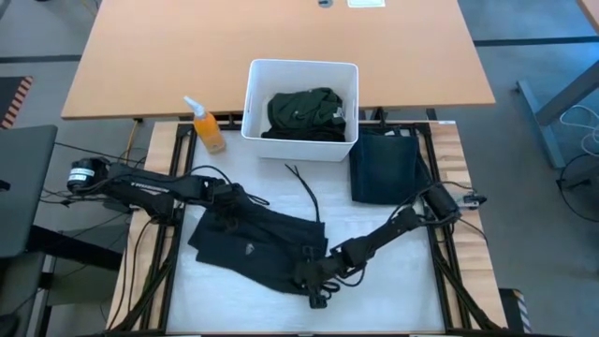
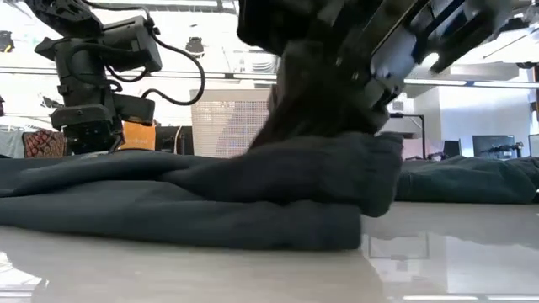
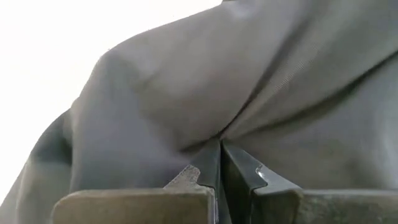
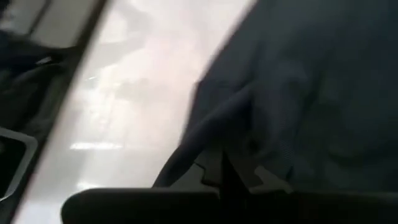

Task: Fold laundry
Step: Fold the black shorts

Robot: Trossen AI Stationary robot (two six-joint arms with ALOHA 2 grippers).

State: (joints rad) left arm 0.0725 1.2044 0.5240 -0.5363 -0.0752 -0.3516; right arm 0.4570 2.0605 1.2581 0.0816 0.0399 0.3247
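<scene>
Little can be read here. The left arm [image 1: 154, 187] carries pale lettering along its dark link in the high view — too small to make out. The black garment [image 1: 253, 245] shows a tiny pale mark near its middle, perhaps a logo — not legible. The orange bottle [image 1: 208, 130] and the white bin [image 1: 299, 75] show no readable label.

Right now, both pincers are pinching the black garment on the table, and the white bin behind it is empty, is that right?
Not quite: the bin is not empty. The high view shows a dark green garment bundled inside it. The rest holds: the left pincer and the right pincer are both shut on the black garment spread on the table.
</scene>
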